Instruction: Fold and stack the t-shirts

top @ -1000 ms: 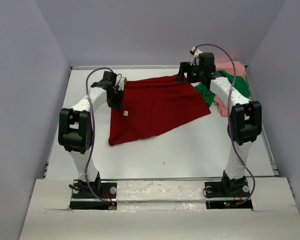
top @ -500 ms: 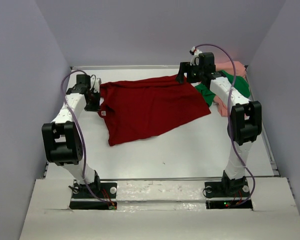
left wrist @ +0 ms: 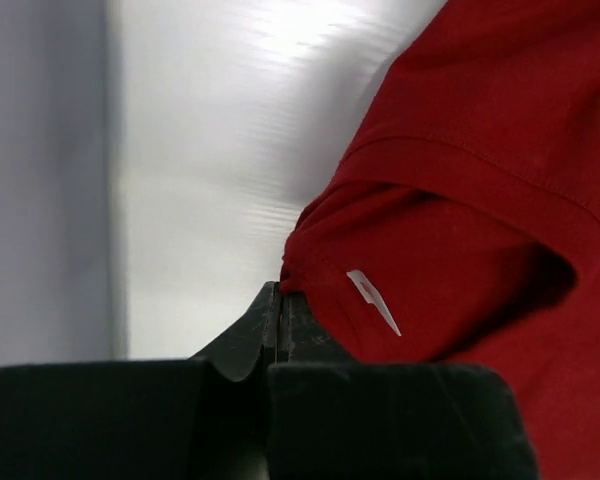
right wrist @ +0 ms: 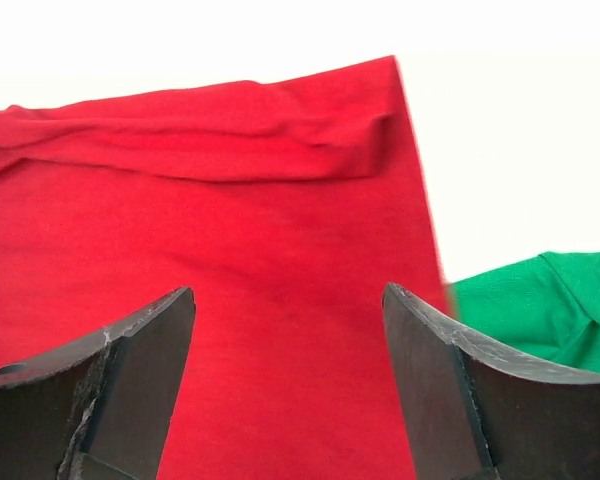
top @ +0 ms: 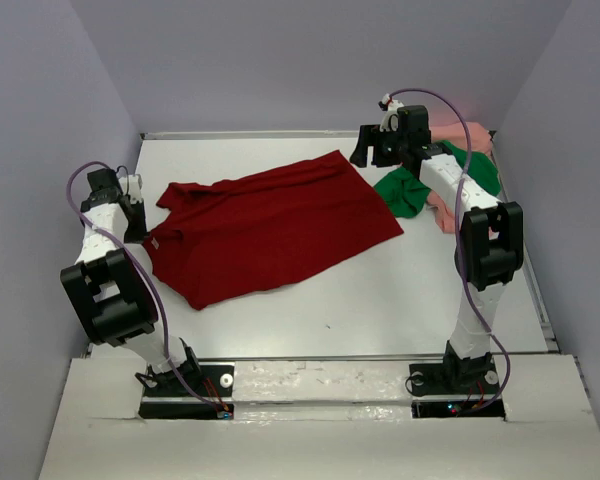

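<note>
Dark red t-shirt (top: pixel 270 225) lies spread on the table (top: pixel 380 290), centre-left, mostly flat w/ some rumples along its far edge. L gripper (left wrist: pixel 278 305) sits low at the table's left side, jaws pinched tight on the shirt's left edge, next to a hemmed band (collar or sleeve, can't tell). A small white label (left wrist: pixel 372 300) shows just beside the pinch. R gripper (right wrist: pixel 288 290) hangs above the shirt's far-right corner, jaws wide apart, nothing btwn them. Green t-shirt (top: pixel 405 192) lies crumpled just right of the red one, partly under the R arm; whether their edges touch, can't tell. Pale pink t-shirt (top: pixel 470 133) is bunched at the far-right corner, behind and beside the green, much of it hidden by the arm. None of the 3 is folded or stacked yet.
</note>
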